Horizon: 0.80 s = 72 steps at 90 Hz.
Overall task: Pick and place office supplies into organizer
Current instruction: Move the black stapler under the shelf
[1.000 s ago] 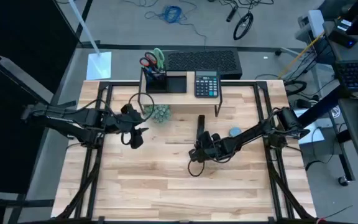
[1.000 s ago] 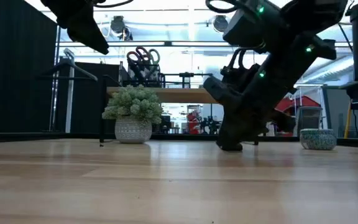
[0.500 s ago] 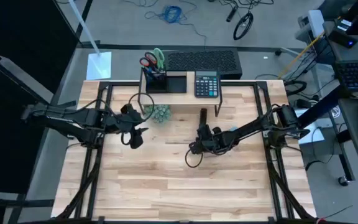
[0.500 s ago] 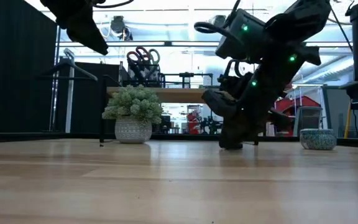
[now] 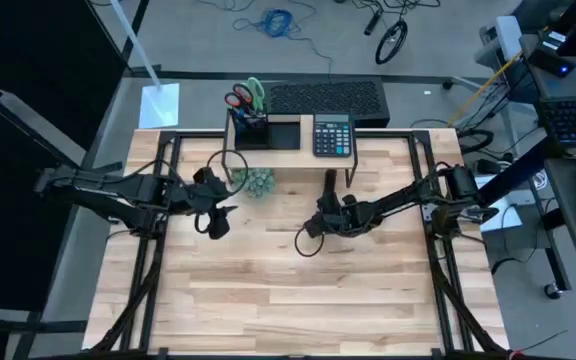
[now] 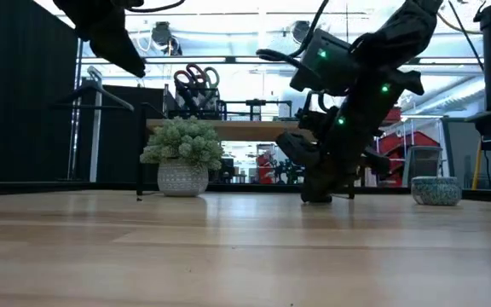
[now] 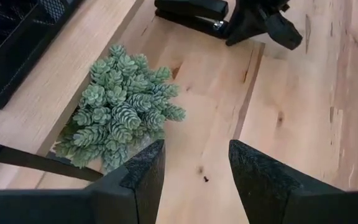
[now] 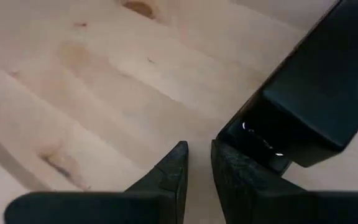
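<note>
A black stapler (image 5: 328,182) lies flat on the table, just in front of the wooden riser shelf (image 5: 288,150). My right gripper (image 5: 325,203) is down at the table behind the stapler's near end, fingers shut. On the riser stands the black organizer (image 5: 283,135), with a red-handled and a green-handled pair of scissors (image 5: 248,95) upright in its cup. My left gripper (image 7: 194,168) hangs open above the table beside a fuzzy green plant (image 7: 120,115), with nothing between its fingers. My right gripper has its shut fingers low over the table, slanting down toward the far edge. The outer side of one finger (image 8: 241,171) lies against the stapler's near end (image 8: 263,146). The stapler rests flat on the table with its length pointing at the riser.
A black calculator (image 5: 333,135) sits on the riser to the right of the organizer. A small patterned bowl (image 6: 436,190) stands on the table right of my right arm. The near half of the table is bare wood.
My right gripper has moved along the table toward the far edge. The stapler has slid ahead of it, flat on the wood, closer to the riser.
</note>
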### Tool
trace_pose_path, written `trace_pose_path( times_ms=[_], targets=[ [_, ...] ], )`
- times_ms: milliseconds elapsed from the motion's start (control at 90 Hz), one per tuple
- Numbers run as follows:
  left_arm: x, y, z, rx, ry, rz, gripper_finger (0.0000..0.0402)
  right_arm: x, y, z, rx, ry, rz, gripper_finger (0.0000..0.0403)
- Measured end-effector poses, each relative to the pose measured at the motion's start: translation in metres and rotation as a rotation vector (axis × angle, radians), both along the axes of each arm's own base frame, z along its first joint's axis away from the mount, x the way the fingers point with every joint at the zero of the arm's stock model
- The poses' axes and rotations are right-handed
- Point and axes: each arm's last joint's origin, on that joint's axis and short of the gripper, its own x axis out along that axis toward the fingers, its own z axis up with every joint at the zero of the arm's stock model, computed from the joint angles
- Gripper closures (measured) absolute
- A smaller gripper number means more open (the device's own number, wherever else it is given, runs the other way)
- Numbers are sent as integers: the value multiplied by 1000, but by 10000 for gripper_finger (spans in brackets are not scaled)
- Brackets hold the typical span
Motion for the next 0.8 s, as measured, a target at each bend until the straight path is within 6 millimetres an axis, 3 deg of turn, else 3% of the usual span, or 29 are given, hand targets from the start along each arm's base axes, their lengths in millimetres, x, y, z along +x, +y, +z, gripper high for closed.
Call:
trace_pose_path(
  times_ms=[356,800],
  targets=[
    [0,0,0,0,1,0,235,-1,-20,0,-39,58,16,349],
    [0,0,0,0,1,0,235,-7,-30,-1,-62,146,21,349]
  ],
)
